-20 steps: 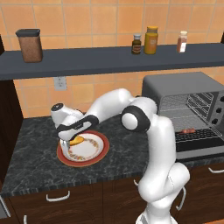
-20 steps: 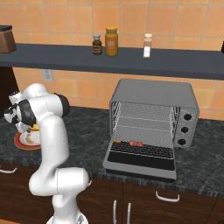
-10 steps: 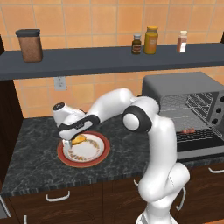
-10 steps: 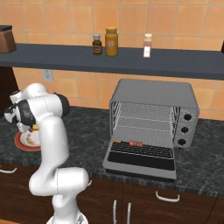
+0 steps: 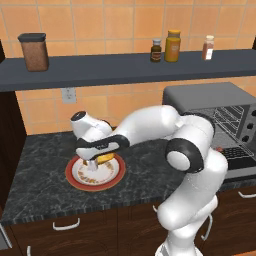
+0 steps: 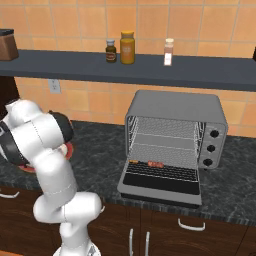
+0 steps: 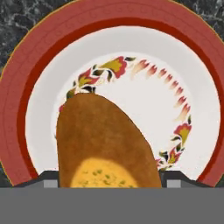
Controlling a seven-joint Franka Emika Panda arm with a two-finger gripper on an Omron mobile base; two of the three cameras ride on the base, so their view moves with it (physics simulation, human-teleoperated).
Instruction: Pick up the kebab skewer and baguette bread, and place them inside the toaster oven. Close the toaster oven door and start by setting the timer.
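Now that the claw has been narrowed from wide apart, the baguette is clamped between its fingers, low over the plate at the table's left. Lifting toward the oven, where the skewer already lies, seems due.

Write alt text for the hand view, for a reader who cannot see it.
A golden-brown baguette fills the lower middle, seen end-on between the hand's two fingertips, which sit against its sides. Under it is a white plate with a red rim and floral ring, on a dark counter.
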